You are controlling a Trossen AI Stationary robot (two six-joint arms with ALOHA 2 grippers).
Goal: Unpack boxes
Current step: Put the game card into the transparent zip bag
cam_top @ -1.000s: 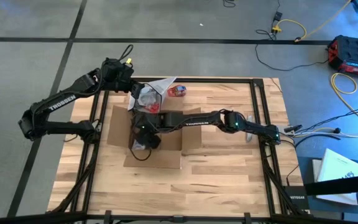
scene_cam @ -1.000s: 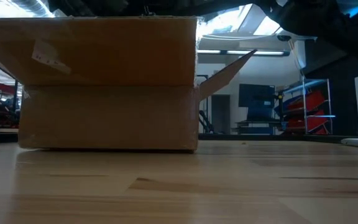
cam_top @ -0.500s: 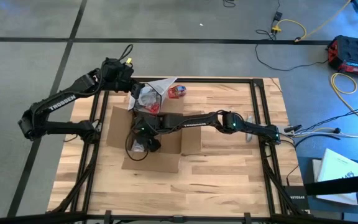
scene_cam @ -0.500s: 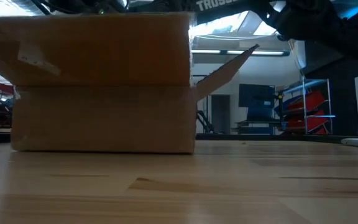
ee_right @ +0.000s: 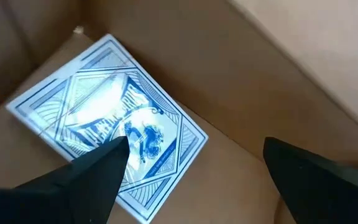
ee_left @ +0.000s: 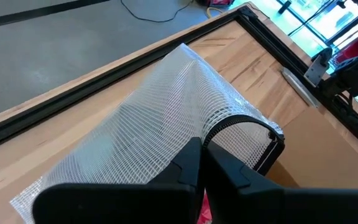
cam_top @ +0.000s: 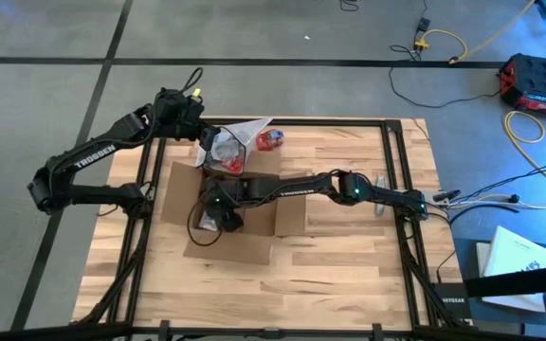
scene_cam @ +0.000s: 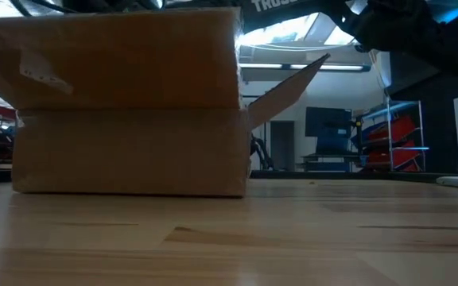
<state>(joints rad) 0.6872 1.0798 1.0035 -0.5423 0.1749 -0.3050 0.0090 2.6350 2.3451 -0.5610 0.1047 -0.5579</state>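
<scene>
Right gripper hangs spread wide inside the box, over a blue-patterned card; at eleven o'clock, left gripper pinches the mesh bag.

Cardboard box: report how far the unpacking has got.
Done: the cardboard box is open, and a small red-and-blue object lies outside.
In hand: the open right gripper hovers inside over a blue patterned pack. The shut left gripper pinches the mesh bag.
Left: lifting that pack out.
</scene>
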